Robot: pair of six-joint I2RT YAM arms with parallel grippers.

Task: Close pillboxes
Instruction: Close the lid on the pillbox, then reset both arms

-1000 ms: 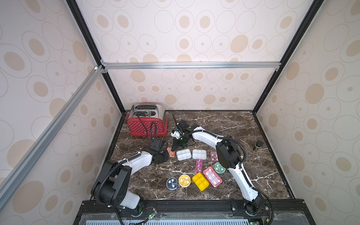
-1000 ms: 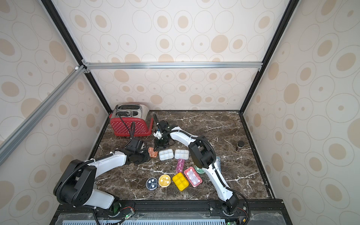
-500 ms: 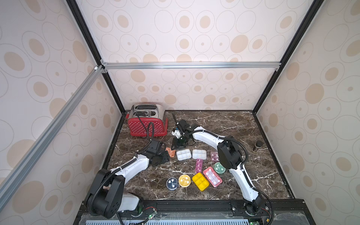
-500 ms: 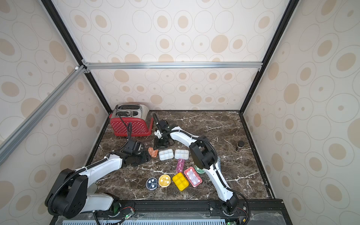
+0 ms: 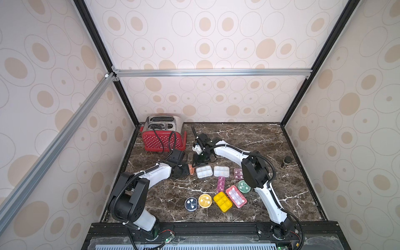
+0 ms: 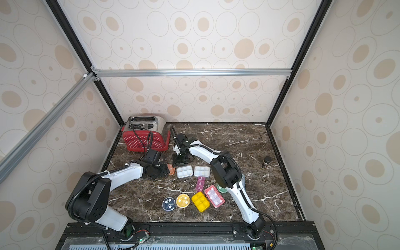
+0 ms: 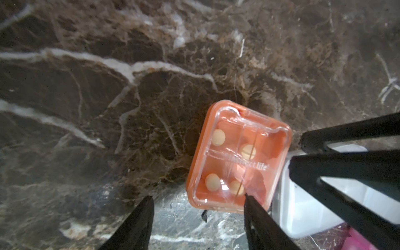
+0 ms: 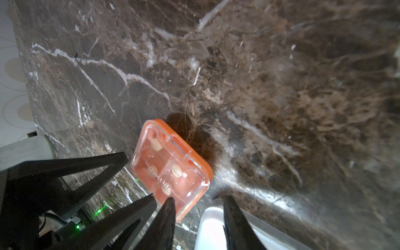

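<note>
Orange pillbox rests on the worktop against a white pillbox; lid seated flat, judged closed. Left gripper and right gripper flank it, jaws apart, empty. Remaining pillboxes: lid condition indeterminate.

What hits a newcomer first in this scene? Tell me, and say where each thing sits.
The big red dotted toaster in the back left corner of the dark marble table stands out first. Next come the colourful pillboxes clustered mid-table. The left gripper and right gripper, both open, meet at a small orange pillbox with its clear lid lying flat.
</note>
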